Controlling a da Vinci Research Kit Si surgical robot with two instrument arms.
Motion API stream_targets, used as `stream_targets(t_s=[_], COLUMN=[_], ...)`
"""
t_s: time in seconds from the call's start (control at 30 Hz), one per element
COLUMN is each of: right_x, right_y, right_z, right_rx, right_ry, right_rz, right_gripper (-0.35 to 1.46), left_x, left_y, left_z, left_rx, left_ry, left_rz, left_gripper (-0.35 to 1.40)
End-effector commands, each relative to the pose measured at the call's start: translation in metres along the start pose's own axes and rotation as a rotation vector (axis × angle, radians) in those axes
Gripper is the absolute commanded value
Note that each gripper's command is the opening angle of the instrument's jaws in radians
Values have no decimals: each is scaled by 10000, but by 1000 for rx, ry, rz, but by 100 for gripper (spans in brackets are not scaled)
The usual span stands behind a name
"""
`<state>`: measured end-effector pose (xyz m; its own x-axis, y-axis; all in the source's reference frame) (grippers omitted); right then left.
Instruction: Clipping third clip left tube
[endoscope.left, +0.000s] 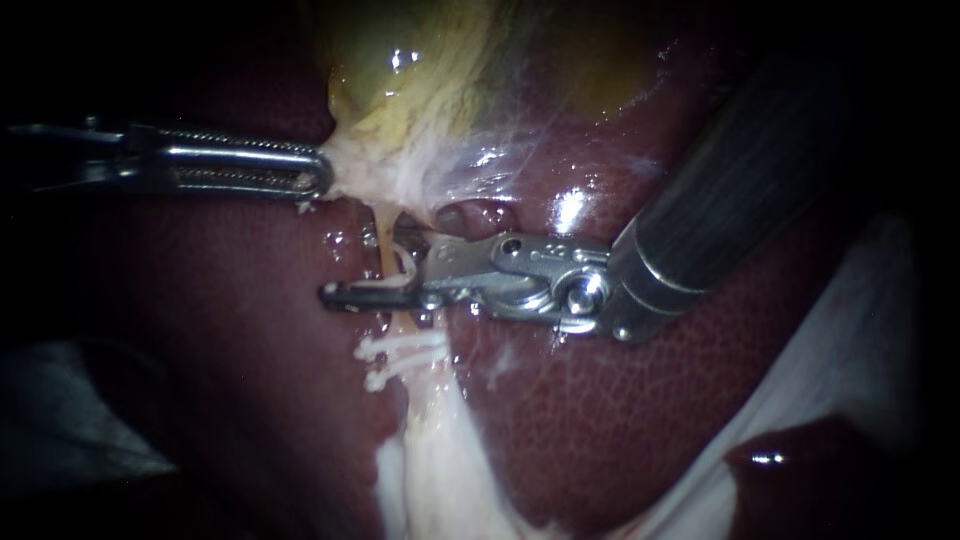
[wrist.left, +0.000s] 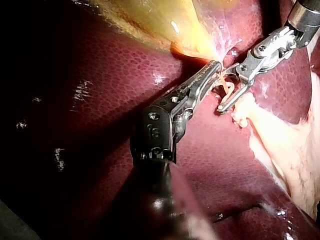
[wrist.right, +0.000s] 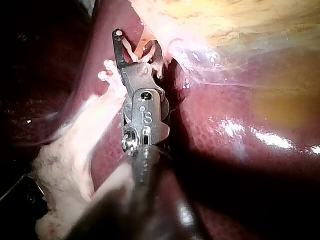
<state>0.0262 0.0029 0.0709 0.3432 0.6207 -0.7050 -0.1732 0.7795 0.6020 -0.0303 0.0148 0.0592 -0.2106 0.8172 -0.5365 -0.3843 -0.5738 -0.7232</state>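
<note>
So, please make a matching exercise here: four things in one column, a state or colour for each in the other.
1 left instrument
2 right instrument
3 white clips
4 gallbladder

A yellowish
B jaws open around the tube
C sitting on the tube
D jaws shut on pale tissue

Pairs: 1-D, 2-B, 3-C, 4-A

Right instrument (wrist.right: 137, 44) astride thin tube (wrist.right: 128, 48)
</note>
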Motion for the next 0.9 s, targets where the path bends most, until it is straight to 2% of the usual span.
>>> stream_targets(t_s=[0.03, 0.2, 0.5, 0.77, 0.9], right_x=[0, 0, 4, 15, 19], right_y=[0, -1, -10, -11, -9], right_z=[0, -5, -31, -56, -63], right_rx=[0, 12, 106, 183, 245], right_ry=[0, 0, 5, 35, 58], right_rz=[0, -1, -8, -9, 10], right_gripper=[48, 48, 48, 48, 48], left_x=[0, 0, 0, 0, 0], left_y=[0, 0, 0, 0, 1], left_z=[0, -1, -2, -3, -3], left_rx=[0, 0, -1, -1, -1], left_ry=[0, 0, 0, 0, 0], left_rz=[0, 0, 0, 0, 0], left_gripper=[-35, -35, -35, -35, -35])
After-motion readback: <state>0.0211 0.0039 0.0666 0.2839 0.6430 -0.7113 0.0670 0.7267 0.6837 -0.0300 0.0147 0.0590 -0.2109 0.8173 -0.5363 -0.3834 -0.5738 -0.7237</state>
